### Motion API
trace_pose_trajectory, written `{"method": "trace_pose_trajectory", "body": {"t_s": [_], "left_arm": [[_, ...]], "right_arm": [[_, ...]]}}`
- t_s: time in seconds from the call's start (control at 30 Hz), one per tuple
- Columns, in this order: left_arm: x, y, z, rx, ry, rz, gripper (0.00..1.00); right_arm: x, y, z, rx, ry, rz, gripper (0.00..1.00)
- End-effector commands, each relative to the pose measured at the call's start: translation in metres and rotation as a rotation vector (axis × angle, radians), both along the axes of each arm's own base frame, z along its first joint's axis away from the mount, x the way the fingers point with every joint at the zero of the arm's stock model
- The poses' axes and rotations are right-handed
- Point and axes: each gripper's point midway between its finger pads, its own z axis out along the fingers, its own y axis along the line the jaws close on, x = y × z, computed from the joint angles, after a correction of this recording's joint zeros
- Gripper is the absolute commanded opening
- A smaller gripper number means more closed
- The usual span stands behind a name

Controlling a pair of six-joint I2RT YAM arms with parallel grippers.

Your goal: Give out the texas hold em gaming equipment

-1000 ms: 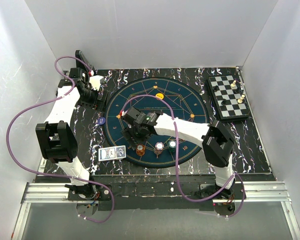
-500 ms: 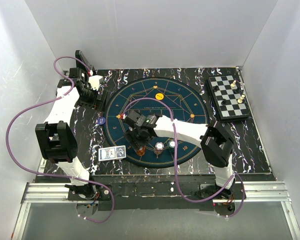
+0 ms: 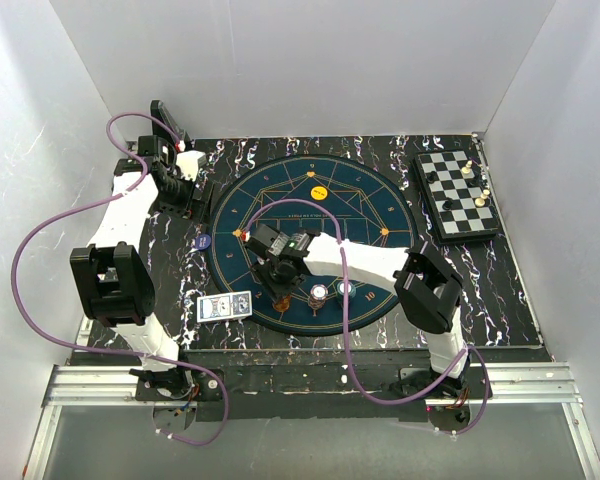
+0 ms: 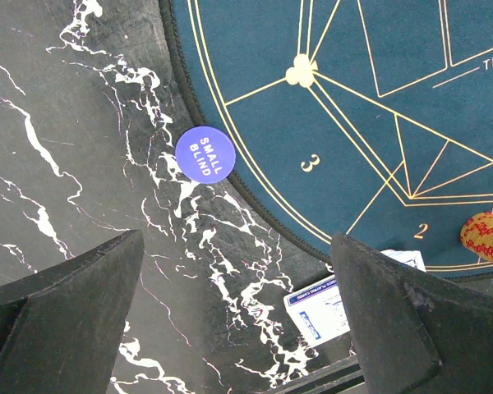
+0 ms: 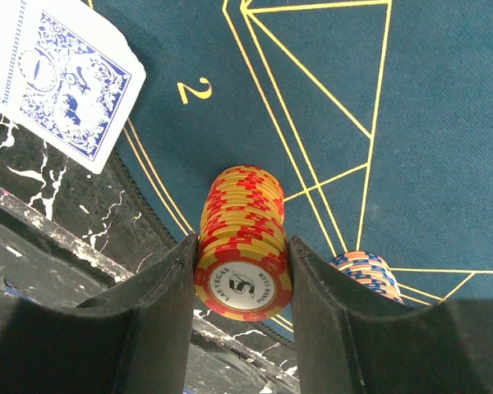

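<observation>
Black marbled surface [image 3: 510,290] held one round mat [image 3: 365,215], one yellow disc [image 3: 319,190], one blue disc [image 3: 203,241] and three chip stacks [image 3: 320,292] at lower centre. Only the right wrist view showed the right gripper [image 5: 242,246] with jaws clenched on the orange stack [image 5: 242,217]; the left gripper [image 4: 237,246] had jaws released.

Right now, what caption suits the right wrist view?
Right gripper clasps a stack of orange chips on the blue mat.

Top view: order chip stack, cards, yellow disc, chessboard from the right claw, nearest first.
1. orange chip stack, between the right claw fingers
2. playing cards, to its left
3. yellow disc, farther back
4. chessboard, far right corner
</observation>
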Motion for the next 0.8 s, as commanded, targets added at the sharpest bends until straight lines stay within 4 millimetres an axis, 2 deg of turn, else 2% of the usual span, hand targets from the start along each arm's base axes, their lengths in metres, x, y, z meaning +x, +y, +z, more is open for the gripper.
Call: {"method": "trace_pose_trajectory", "body": {"t_s": [0.0,0.17,0.27,0.4,0.6,0.7,0.73,0.77], "left_arm": [[0.001,0.002,0.026,-0.001,-0.076,-0.003,0.98],[0.001,0.004,0.027,-0.001,-0.079,-0.004,0.98],[0.000,0.003,0.026,-0.006,-0.076,-0.004,0.98],[0.000,0.003,0.023,-0.009,-0.072,-0.006,0.98],[-0.001,0.002,0.021,-0.016,-0.070,-0.012,0.98],[-0.001,0.003,0.021,-0.023,-0.071,-0.008,0.98],[-0.001,0.004,0.020,-0.026,-0.070,-0.005,0.98],[-0.001,0.005,0.018,-0.033,-0.066,0.005,0.98]], "right_arm": [[0.000,0.005,0.000,0.013,-0.004,-0.003,0.46],[0.003,0.004,0.011,0.016,-0.026,-0.007,0.40],[0.007,0.006,0.029,0.034,-0.055,-0.002,0.38],[0.012,0.008,0.051,0.047,-0.082,0.005,0.38],[0.021,0.016,0.068,0.068,-0.127,0.030,0.37],[0.039,0.028,0.074,0.059,-0.166,0.045,0.37],[0.054,0.039,0.086,0.080,-0.190,0.038,0.36],[0.065,0.048,0.090,0.089,-0.201,0.035,0.36]]}}
